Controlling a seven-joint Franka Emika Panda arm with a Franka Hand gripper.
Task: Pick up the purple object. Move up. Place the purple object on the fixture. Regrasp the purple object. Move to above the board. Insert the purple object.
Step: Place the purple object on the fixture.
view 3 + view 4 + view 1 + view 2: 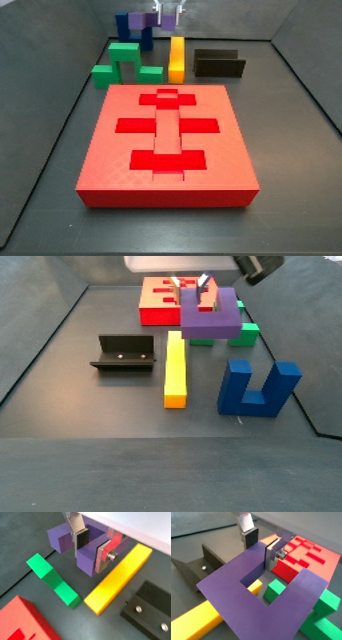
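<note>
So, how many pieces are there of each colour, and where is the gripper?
Purple object: 1
Blue block: 1
Green block: 1
Yellow bar: 1
Red board: 1
Black fixture: 1
Total: 6
Gripper: around one purple prong.

Evenly lit from overhead, soft and fairly dim on the dark floor. Only faint shadows under the gripper [91,548] and beside the purple object [264,594]. Mild glare on the silver fingers [246,520]. Close-up edges in both wrist views blurred and stretched. Side views sharper, slightly grainy, low resolution.
</note>
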